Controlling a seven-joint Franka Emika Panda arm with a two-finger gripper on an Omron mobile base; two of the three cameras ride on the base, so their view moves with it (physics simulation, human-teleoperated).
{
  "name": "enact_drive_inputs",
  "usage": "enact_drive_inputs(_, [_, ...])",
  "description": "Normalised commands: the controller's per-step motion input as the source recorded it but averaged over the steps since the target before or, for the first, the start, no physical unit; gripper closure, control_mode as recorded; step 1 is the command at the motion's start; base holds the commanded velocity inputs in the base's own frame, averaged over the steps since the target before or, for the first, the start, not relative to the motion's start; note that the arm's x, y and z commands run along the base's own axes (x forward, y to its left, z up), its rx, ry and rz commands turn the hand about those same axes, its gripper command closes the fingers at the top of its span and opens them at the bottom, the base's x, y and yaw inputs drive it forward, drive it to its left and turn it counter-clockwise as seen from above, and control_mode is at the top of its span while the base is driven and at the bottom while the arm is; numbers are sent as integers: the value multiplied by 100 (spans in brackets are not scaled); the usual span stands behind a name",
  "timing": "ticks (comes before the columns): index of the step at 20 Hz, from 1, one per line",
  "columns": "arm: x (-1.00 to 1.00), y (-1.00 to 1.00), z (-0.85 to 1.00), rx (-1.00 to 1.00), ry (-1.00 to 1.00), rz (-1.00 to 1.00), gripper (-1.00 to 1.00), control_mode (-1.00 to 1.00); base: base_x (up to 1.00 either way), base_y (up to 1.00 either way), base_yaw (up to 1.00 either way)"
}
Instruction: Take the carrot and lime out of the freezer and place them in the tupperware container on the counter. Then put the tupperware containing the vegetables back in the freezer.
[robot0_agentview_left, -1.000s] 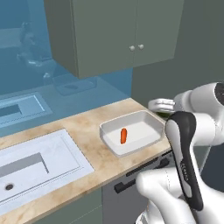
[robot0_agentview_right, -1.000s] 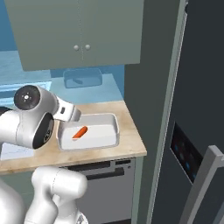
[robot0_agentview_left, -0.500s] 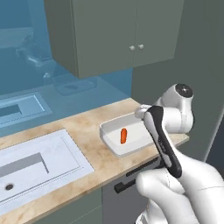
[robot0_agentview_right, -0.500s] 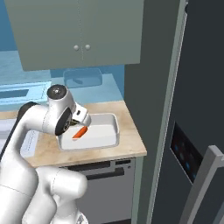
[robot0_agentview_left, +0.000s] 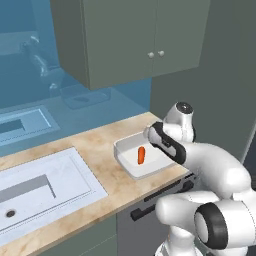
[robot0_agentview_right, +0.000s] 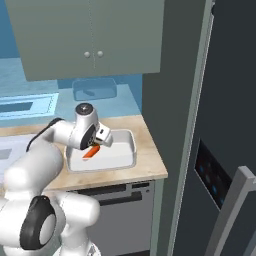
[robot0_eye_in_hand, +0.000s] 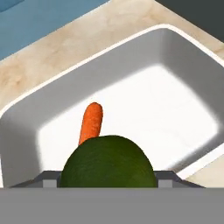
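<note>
Held the lime (robot0_eye_in_hand: 108, 162) in the gripper (robot0_agentview_right: 102, 141), jaws wide around it, above the tray (robot0_eye_in_hand: 183, 70) near the counter's (robot0_agentview_left: 95, 150) right edge, carrot (robot0_eye_in_hand: 90, 122) lying inside.

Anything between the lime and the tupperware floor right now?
In the hand view the lime sits in the gripper above the tupperware. Beyond it lies only the carrot on the white floor; the rest is bare.
</note>
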Motion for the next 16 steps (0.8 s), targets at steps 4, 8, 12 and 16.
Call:
enact_drive_inputs(4, [78, 0, -42, -4, 8, 0, 100, -100, 0, 0, 0])
enact_drive_inputs(8, [50, -11, -42, -4, 1, 0, 100, -100, 0, 0, 0])
enact_drive_inputs(12, [15, -17, -59, -2, 4, 0, 100, -100, 0, 0, 0])
enact_drive_inputs(16, [0, -7, -64, 0, 3, 0, 100, -100, 0, 0, 0])
